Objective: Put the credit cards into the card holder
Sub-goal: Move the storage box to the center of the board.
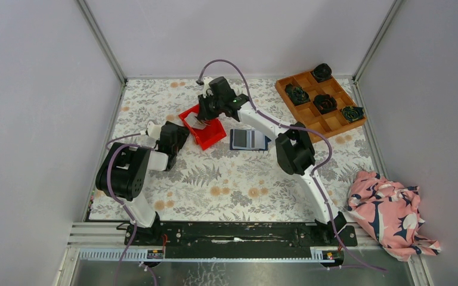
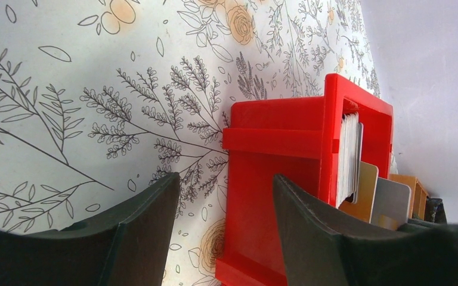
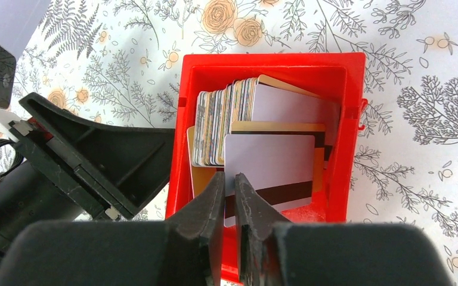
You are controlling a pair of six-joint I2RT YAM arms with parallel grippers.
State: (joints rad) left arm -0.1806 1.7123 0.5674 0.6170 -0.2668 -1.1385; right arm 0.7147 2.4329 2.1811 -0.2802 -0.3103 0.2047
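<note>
Working on the pick-up step: going after the credit cards, standing packed on edge inside a red bin a little left of centre in the top view, with one pale card bearing a dark stripe leaning loose at the front of the pack. Bringing the right pincer against that pale card's left edge, low in the wrist view, jaws nearly together with only a thin slit showing; impossible telling from these views a true pinch from mere contact. Holding the left pincer released and wide just beside the bin, the bin's outer wall showing between its fingers, probably guarding against the bin sliding. Leaving the card holder lying opened flat on the floral surface just right of the bin, too small in the top view for telling what its pockets are holding. Judging the task as barely begun. Calling next for a firm pinch on one card alone and a straight lift clear of the bin's rim without dragging neighbours out. Then calling for a short carry rightward and an edge-first slide into a pocket, likely with the other pincer pinning the holder down.
</note>
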